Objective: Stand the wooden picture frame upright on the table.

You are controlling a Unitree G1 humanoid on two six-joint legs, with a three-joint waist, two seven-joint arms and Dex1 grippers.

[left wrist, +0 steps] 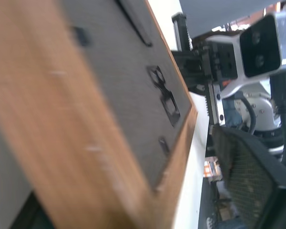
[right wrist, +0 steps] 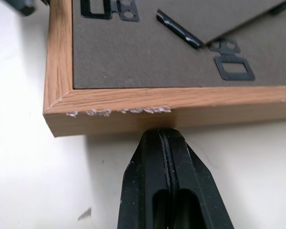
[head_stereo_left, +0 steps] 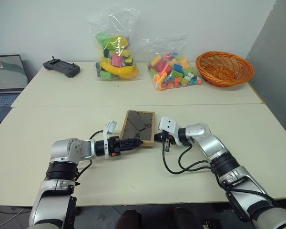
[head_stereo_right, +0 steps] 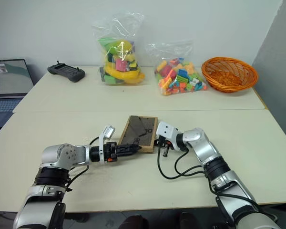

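The wooden picture frame (head_stereo_left: 138,125) lies flat on the table (head_stereo_left: 133,186), dark back up, with its easel stand folded down. My left gripper (head_stereo_left: 133,142) reaches in level from the left at the frame's near corner. It is open: the wood edge (left wrist: 86,143) sits between its fingers, and a strip of table shows between the frame and one finger (left wrist: 248,176). My right gripper (head_stereo_left: 157,137) is shut, its tips (right wrist: 162,136) pressed against the frame's right side edge (right wrist: 181,114), which has chipped white marks.
Beyond the table's seam (head_stereo_left: 86,106) stand a bag of toys (head_stereo_left: 115,47), a bag of bricks (head_stereo_left: 174,67) and an orange basket (head_stereo_left: 224,67). A black controller (head_stereo_left: 61,67) and a laptop (head_stereo_left: 5,76) lie far left. A black cable (head_stereo_left: 181,164) loops under my right wrist.
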